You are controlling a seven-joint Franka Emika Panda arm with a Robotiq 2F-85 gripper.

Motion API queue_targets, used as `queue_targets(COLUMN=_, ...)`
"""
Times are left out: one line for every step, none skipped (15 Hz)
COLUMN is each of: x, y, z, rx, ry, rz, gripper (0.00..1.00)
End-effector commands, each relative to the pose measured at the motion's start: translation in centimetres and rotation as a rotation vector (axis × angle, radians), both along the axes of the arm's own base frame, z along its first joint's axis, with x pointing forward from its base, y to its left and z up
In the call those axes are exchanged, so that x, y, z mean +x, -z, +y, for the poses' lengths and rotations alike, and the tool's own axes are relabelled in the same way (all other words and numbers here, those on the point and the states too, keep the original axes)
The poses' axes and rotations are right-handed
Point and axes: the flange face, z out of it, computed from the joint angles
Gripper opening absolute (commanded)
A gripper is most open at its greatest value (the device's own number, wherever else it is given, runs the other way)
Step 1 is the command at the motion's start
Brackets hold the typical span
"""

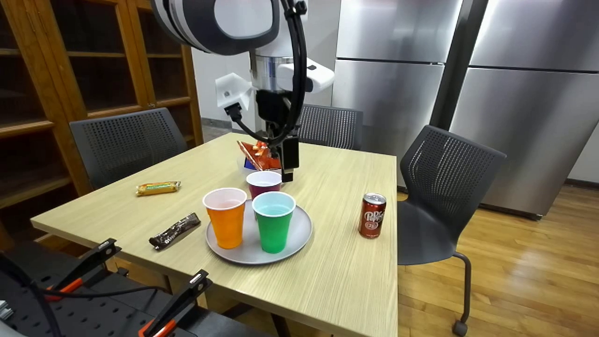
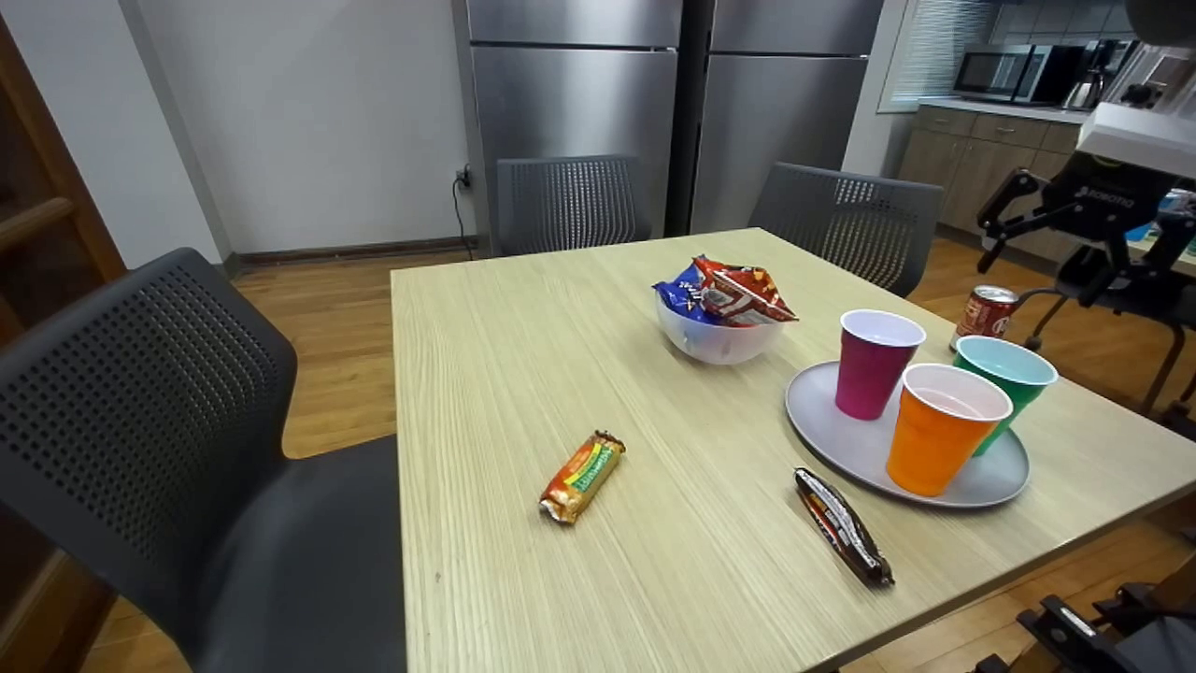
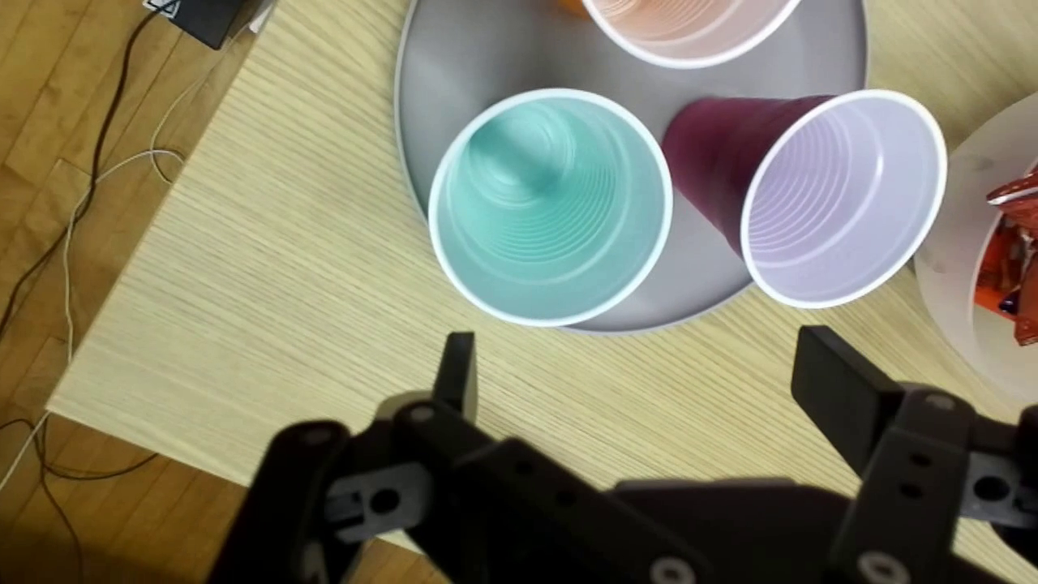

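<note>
While the hand (image 3: 636, 354) hovers, the green cup (image 3: 551, 208) stands beside the orange and purple cups.

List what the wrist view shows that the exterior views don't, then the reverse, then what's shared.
Only the wrist view: a white cable on the floor and the inside bottom of the green cup.
Only the exterior views: a soda can, two wrapped bars, chairs and refrigerators.
Shared: that cup, the orange cup, the purple cup, the plate under them, the bowl of snack packets and the open, empty pincer.
</note>
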Motion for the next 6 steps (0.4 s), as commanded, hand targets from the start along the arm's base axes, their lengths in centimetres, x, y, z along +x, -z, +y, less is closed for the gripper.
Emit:
queue_targets(x=-0.02, y=0.09, z=-0.02, rx=0.0, ry=0.001, rz=0.004, gripper=1.0)
queue_targets(x=-0.08, y=0.33, z=-0.13, rx=0.001, ry=0.004, rz=0.01, gripper=1.0)
queue_targets(x=-0.13, y=0.49, z=-0.16, rx=0.002, ry=0.005, rz=0.014, gripper=1.0)
queue_targets(x=-0.13, y=0.53, z=-0.15, rx=0.002, ry=0.004, rz=0.015, gripper=1.0)
queue_targets(x=-0.14, y=0.57, z=-0.17, rx=0.002, ry=0.005, rz=0.016, gripper=1.0)
queue_targets(x=-0.14, y=0.59, z=-0.18, rx=0.002, ry=0.005, rz=0.016, gripper=1.0)
